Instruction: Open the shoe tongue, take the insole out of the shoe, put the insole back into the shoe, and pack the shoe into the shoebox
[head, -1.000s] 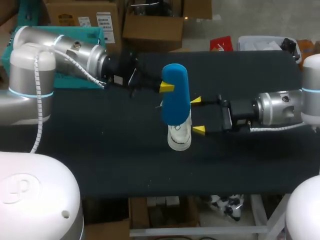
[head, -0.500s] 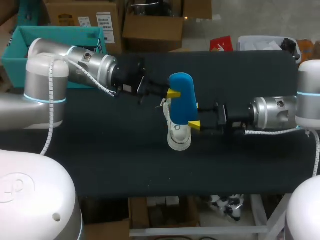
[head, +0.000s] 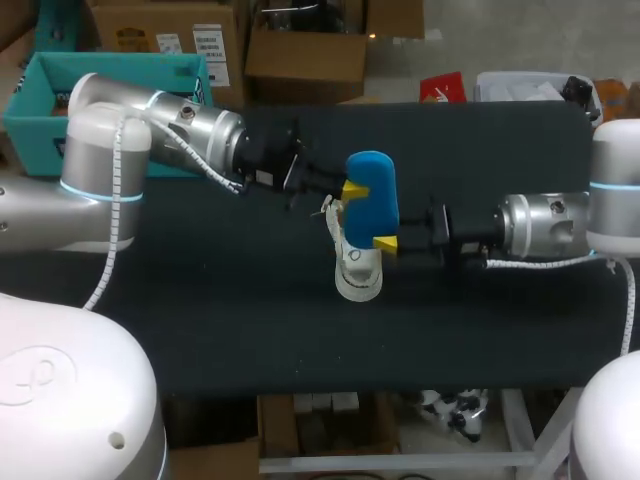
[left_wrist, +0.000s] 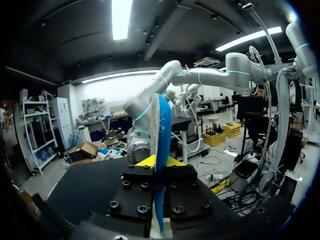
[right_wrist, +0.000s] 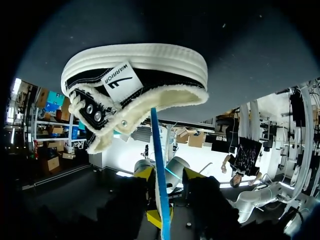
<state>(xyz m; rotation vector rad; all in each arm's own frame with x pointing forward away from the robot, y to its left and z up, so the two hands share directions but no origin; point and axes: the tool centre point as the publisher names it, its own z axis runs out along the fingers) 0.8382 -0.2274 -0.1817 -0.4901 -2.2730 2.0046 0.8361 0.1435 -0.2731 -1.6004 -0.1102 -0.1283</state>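
Blue and standing nearly on end, the insole (head: 372, 200) rises above the shoe (head: 358, 275) near the middle of the black tabletop (head: 200, 300). The left fingers (head: 352, 187) come in from the left side and are closed on the insole, pinching its upper part. In the left wrist view the insole (left_wrist: 160, 150) shows edge-on, a thin blue strip with a pale edge, clamped between the two dark finger blocks.

The shoe is a black and white sneaker with a thick white ribbed sole and a pale fleecy lining, and it rests with its sole on the tabletop. In the head view its white heel end points toward the near edge, and most of its opening is hidden behind the insole. In the right wrist view the shoe (right_wrist: 135, 85) lies just ahead of the gripper, and the insole (right_wrist: 159, 165) runs as a narrow blue line from the fleecy rim of the opening back between the fingers.

The right fingers (head: 385, 243) reach in from the right at the level of the insole's lower part. They stand apart, one on each side of the insole, with a gap showing on both sides in the right wrist view, so they grip nothing. One yellow tip shows in the head view; the other is hidden behind the insole.
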